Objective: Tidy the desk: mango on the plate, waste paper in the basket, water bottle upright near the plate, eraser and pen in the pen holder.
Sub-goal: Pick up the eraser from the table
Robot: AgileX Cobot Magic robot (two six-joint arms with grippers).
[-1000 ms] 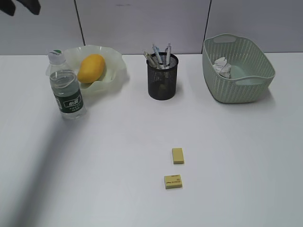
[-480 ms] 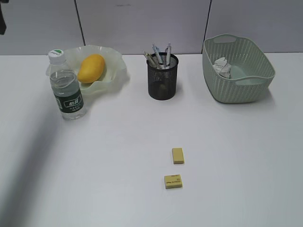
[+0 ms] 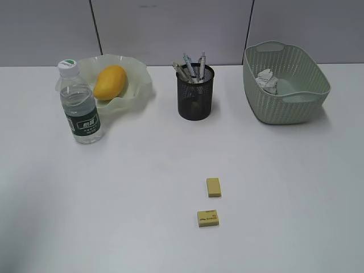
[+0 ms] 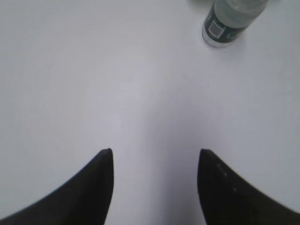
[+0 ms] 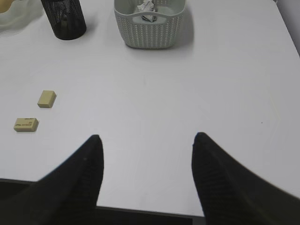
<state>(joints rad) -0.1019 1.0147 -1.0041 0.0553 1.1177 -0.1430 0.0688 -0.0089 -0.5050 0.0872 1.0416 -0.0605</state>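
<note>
The mango (image 3: 109, 82) lies in the wavy-rimmed plate (image 3: 139, 74) at the back left. The water bottle (image 3: 81, 104) stands upright just in front of the plate; its base shows in the left wrist view (image 4: 228, 24). The pen holder (image 3: 195, 94) holds several pens (image 3: 190, 67). The waste paper (image 3: 267, 81) lies in the basket (image 3: 296, 108). Two yellow erasers lie on the desk (image 3: 114, 193): one (image 3: 213, 187) behind the other (image 3: 208, 218). My left gripper (image 4: 155, 153) is open and empty above bare desk. My right gripper (image 5: 146, 138) is open and empty near the front edge. Neither gripper shows in the exterior view.
In the right wrist view the erasers (image 5: 47, 99) (image 5: 26, 124) lie to the left, the pen holder (image 5: 64, 18) and basket (image 5: 150, 28) stand at the back, and the desk's dark front edge (image 5: 140, 216) runs below the fingers. A grey panelled wall (image 3: 170, 28) stands behind the desk.
The left arm, seen dark at the top left corner a second ago, has drawn out of the exterior view, and its shadow on the left of the desk has gone. The objects have not moved.
</note>
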